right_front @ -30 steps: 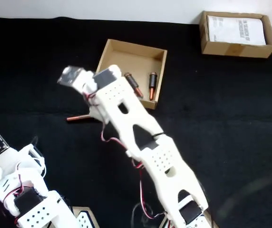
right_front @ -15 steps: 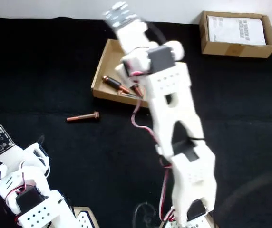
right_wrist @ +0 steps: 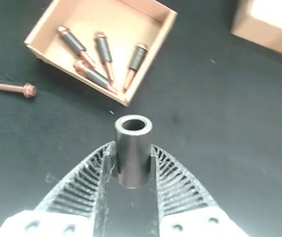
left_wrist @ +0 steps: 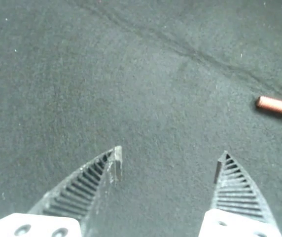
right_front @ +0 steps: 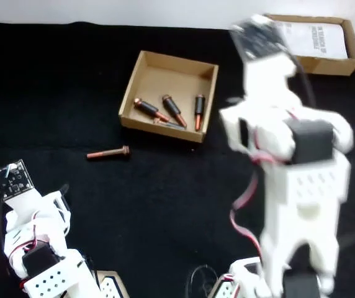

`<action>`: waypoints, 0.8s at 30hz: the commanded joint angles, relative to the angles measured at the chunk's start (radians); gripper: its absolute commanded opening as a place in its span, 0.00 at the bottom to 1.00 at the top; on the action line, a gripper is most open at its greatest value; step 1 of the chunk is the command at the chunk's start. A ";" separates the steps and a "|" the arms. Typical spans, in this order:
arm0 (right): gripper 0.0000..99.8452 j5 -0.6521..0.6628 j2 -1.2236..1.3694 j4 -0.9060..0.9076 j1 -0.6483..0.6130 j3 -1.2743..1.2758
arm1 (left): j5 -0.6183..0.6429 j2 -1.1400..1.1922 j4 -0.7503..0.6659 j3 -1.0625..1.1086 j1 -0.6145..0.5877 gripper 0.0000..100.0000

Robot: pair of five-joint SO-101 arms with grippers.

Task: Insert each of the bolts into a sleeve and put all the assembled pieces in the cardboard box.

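While my right gripper (right_wrist: 132,147) clamps short grey metal sleeve (right_wrist: 132,158) upright, apart from small brown cardboard box (right_front: 165,77), long copper bolt (right_front: 108,153) lies on table just outside box. Left gripper (left_wrist: 171,154) jaws wide, empty. Risk, I think: sleeve tilts in grip, then bolt jams at mouth.

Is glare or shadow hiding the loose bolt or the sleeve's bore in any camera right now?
High view: even light, no glare; the loose bolt stands out on the black cloth. Left wrist view: its end is plainly lit, the rest cut off by the frame. Right wrist view: the sleeve has a bright rim, but its bore is dark inside.
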 commanded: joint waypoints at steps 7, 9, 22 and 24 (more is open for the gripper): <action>0.01 0.020 -0.564 0.010 0.321 0.433 | -0.049 -0.022 0.153 -0.019 0.102 0.30; 0.01 0.048 -0.657 0.008 0.401 0.507 | -0.049 -0.022 0.170 -0.025 0.128 0.30; 0.01 0.184 -1.113 0.005 0.901 0.808 | -0.087 -0.021 0.269 -0.134 0.252 0.30; 0.01 0.184 -1.159 0.004 0.961 0.848 | -0.127 -0.021 0.298 -0.168 0.249 0.30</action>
